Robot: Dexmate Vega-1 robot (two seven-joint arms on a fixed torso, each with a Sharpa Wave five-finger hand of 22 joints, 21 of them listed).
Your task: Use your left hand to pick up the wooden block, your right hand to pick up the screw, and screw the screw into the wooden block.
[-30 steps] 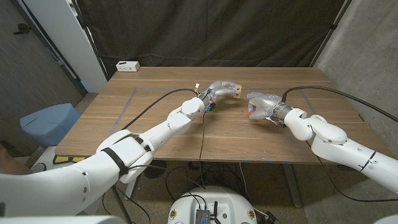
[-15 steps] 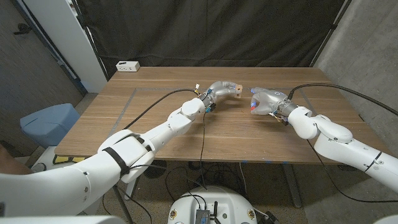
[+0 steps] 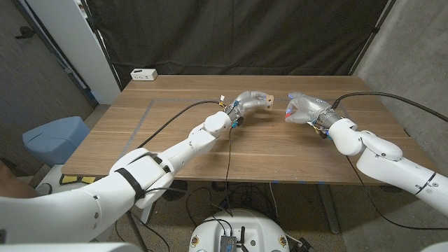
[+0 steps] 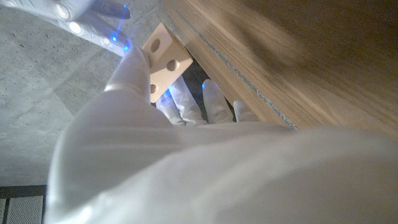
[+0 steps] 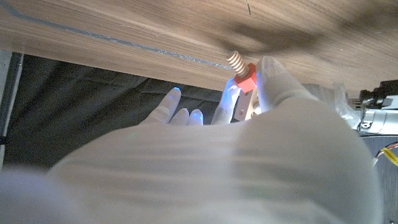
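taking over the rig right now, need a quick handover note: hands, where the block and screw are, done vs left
Left robot hand: holds the wooden block above the table; the holed face shows in the left wrist view.
Right robot hand: pinches the screw, a pale threaded shaft on a red head, shaft tip free.
Block and screw are both off the table, facing each other mid-table with a gap between them.
Done: both pickups.
Left: close the gap, line the screw tip up with a hole, turn it in.

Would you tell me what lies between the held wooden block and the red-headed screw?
Nothing: in the head view only bare wooden table separates wooden block and screw.
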